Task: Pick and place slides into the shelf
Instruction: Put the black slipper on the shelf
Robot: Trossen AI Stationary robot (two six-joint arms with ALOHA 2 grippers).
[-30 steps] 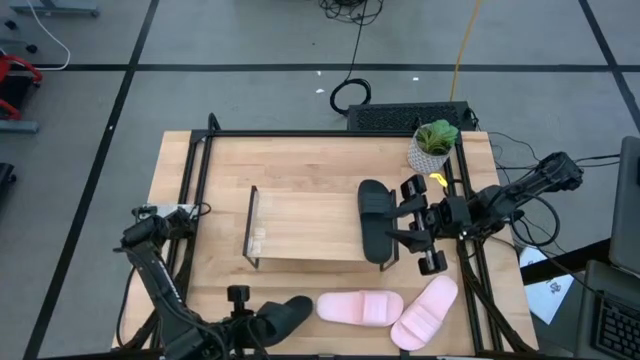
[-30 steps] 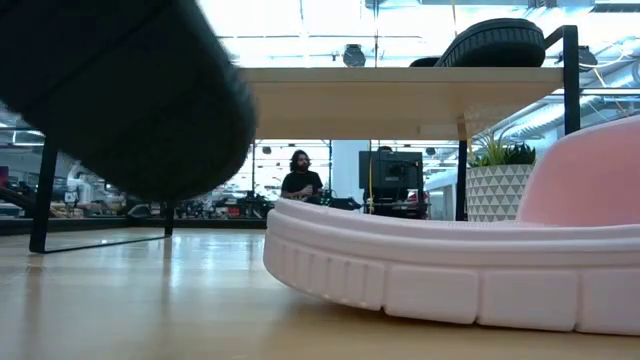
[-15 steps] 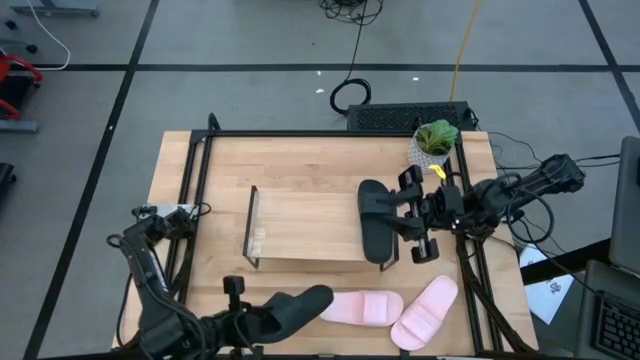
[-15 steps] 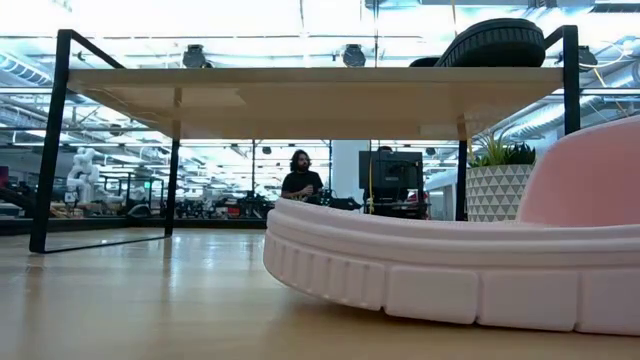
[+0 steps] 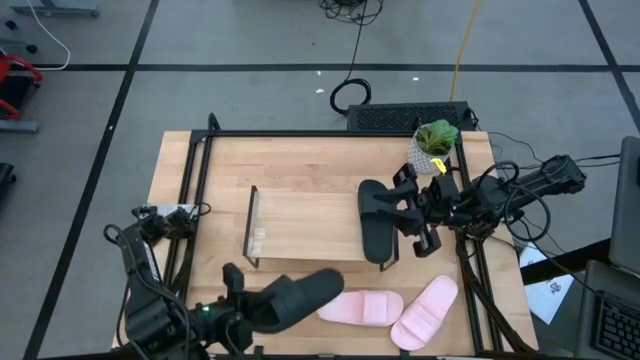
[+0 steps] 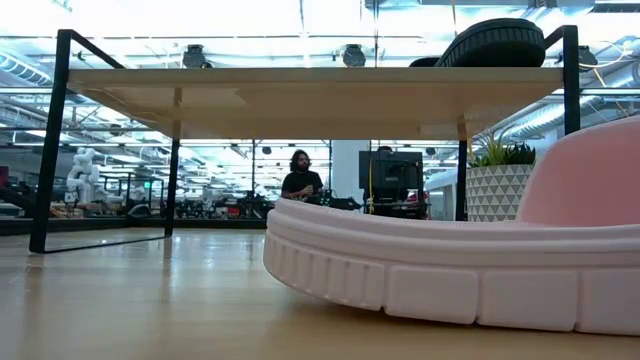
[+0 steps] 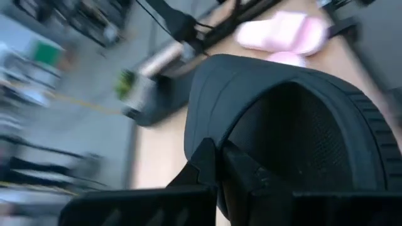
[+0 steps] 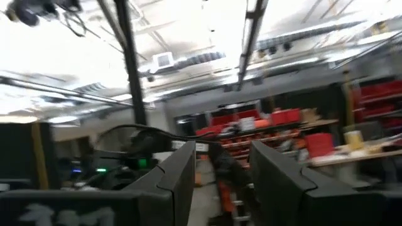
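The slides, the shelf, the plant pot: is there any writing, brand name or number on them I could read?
None can be read.
Black slide on the shelf: no lettering shows.
Pink slides: plain.
Plant pot: a pattern only, no words.
Papers beside the table: too small to read.

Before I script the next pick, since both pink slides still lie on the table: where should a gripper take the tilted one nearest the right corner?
Grip the pink slide across its broad strap, coming straight down from above: it lies sole-down, so one finger could probably slip under the strap. It lies diagonally, so turn the wrist to match.
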